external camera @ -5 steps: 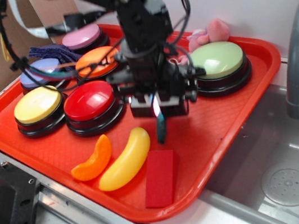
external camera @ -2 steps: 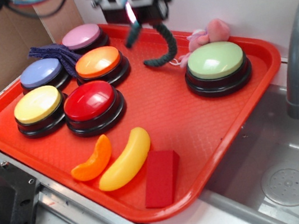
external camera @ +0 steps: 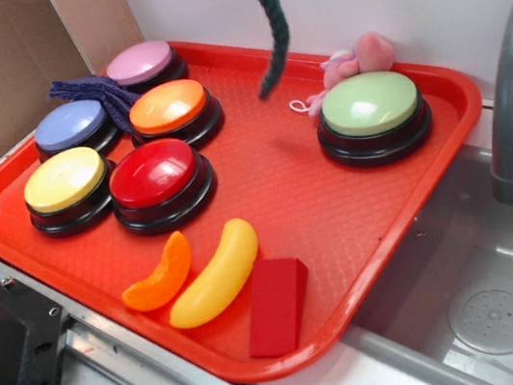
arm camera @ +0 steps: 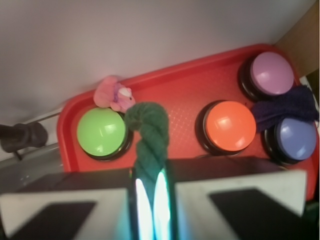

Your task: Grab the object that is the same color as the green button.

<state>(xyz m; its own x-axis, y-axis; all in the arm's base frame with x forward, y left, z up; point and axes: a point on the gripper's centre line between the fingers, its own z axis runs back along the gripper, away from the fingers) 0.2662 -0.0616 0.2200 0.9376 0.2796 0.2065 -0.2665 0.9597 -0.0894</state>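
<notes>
The pincer (arm camera: 148, 200) is pinched tight on the twisted, braided dark green rope (external camera: 270, 16), which dangles limp above the ribbed red plastic tray (external camera: 359, 225); the glossy, domed green button (external camera: 371, 103) sits at its four o'clock.

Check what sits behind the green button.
Behind the green button, a pink plush toy rests against the tray's back rim; its lower part is hidden by the button.
</notes>
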